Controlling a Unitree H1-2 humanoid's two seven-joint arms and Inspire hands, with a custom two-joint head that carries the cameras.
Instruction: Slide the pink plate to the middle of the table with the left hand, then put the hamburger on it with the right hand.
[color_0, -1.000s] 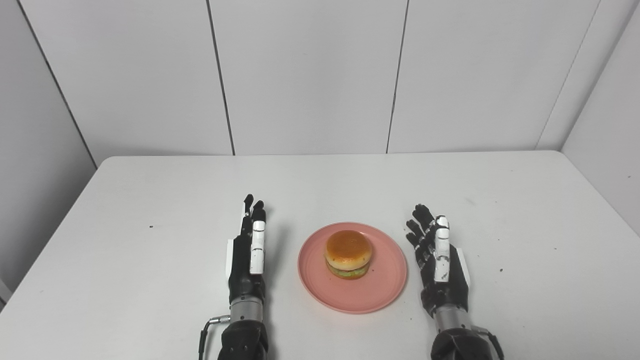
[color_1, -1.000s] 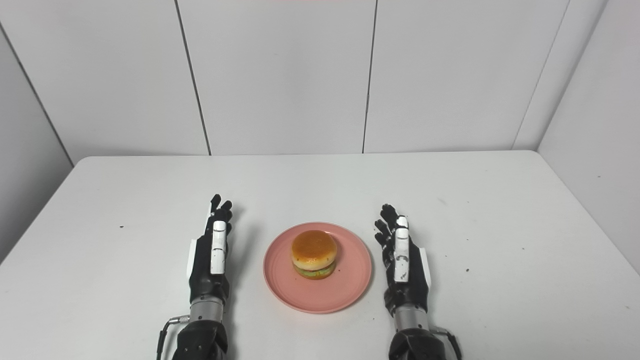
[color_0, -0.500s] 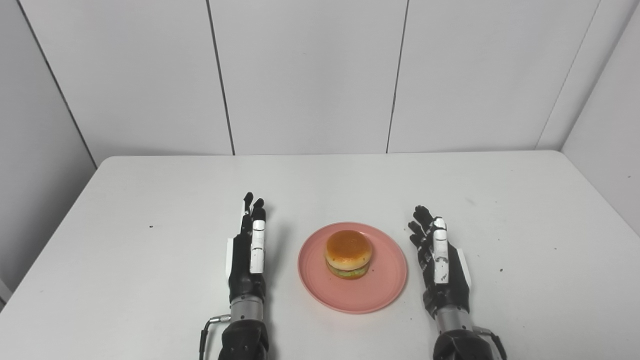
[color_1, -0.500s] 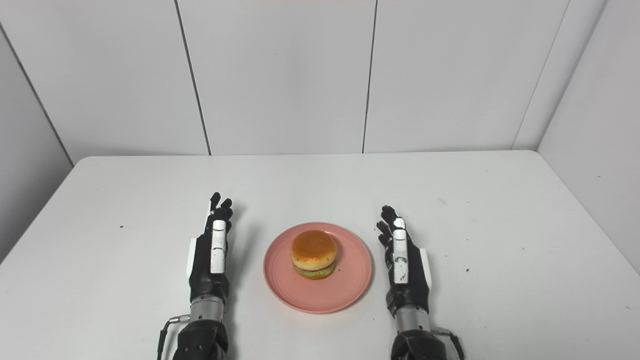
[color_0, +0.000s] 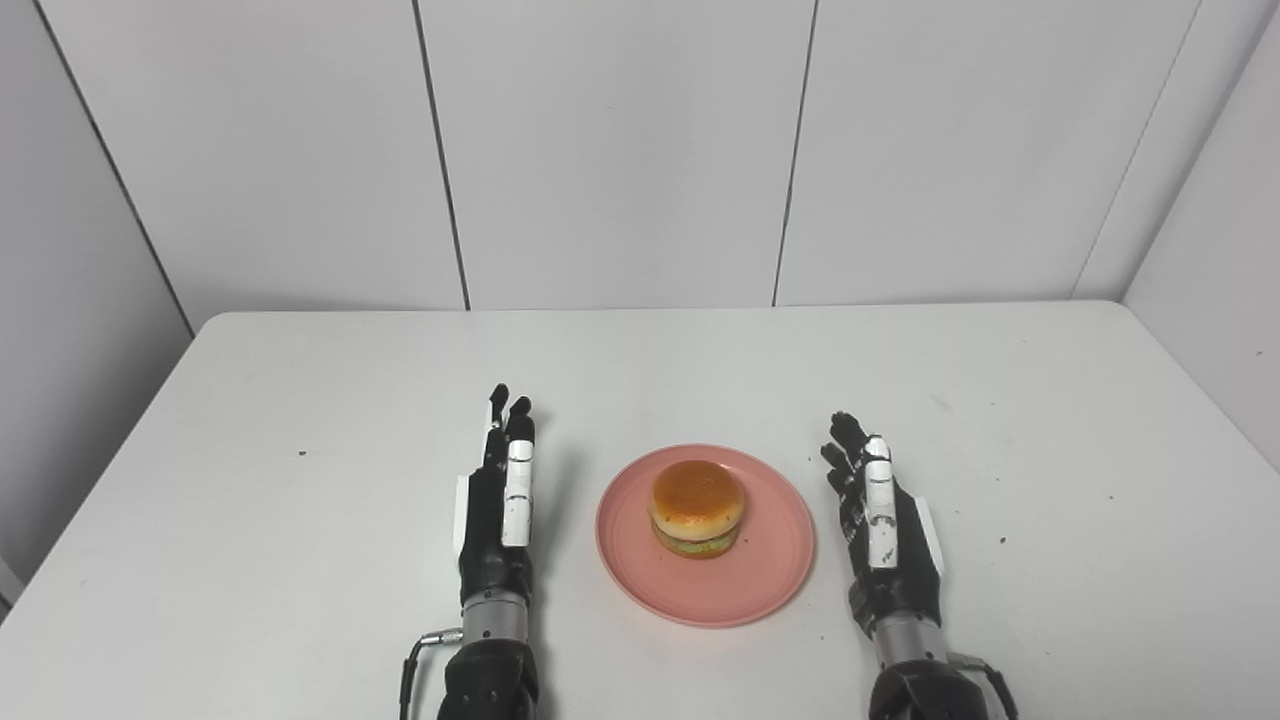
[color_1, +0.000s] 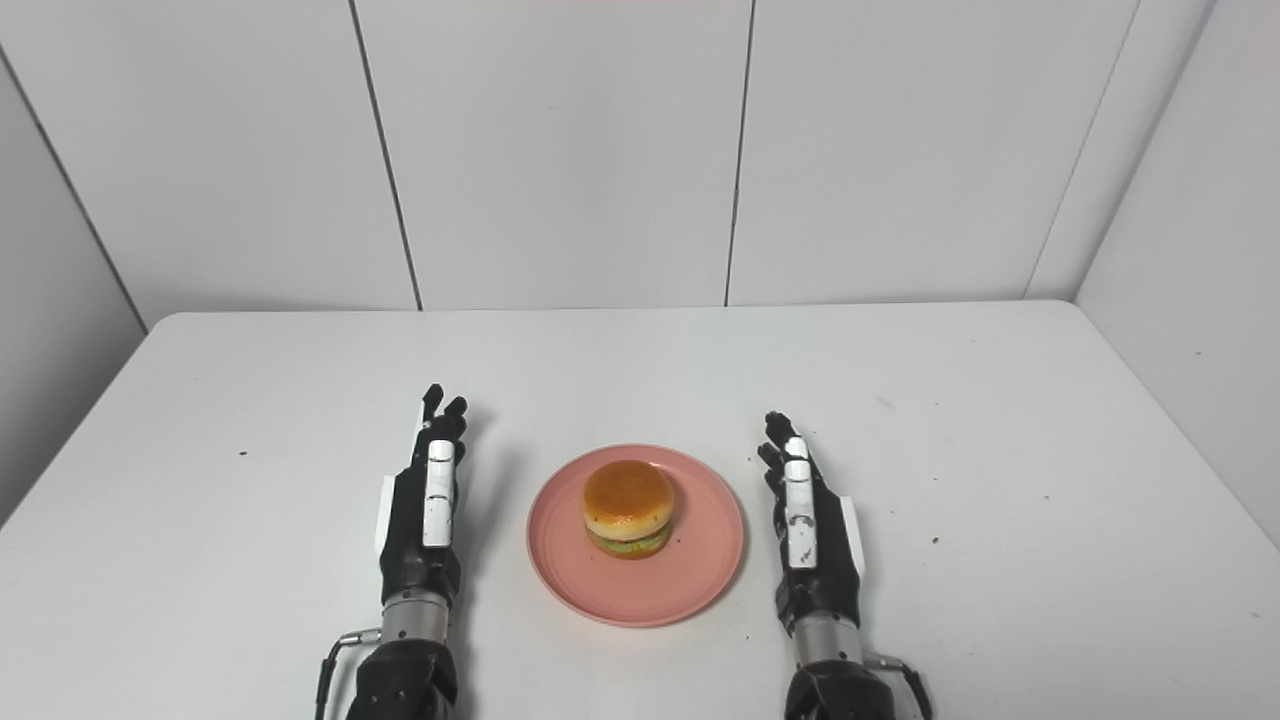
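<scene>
The pink plate (color_0: 770, 570) lies near the middle of the white table, toward the front. A hamburger (color_0: 697, 508) with a golden bun and green filling sits upright on the plate. My left hand (color_0: 498, 510) rests edge-up to the plate's left, open, fingers straight and pointing away, a small gap from the rim. My right hand (color_0: 880, 530) stands the same way just right of the plate, open and holding nothing, clear of the rim.
The white table (color_0: 300, 400) stretches far back to grey wall panels. A few small dark specks (color_0: 1001, 541) mark its surface on the right and one on the left.
The right hand has drawn back slightly toward the front and its fingers have come closer together. The left hand, plate and hamburger have not moved.
</scene>
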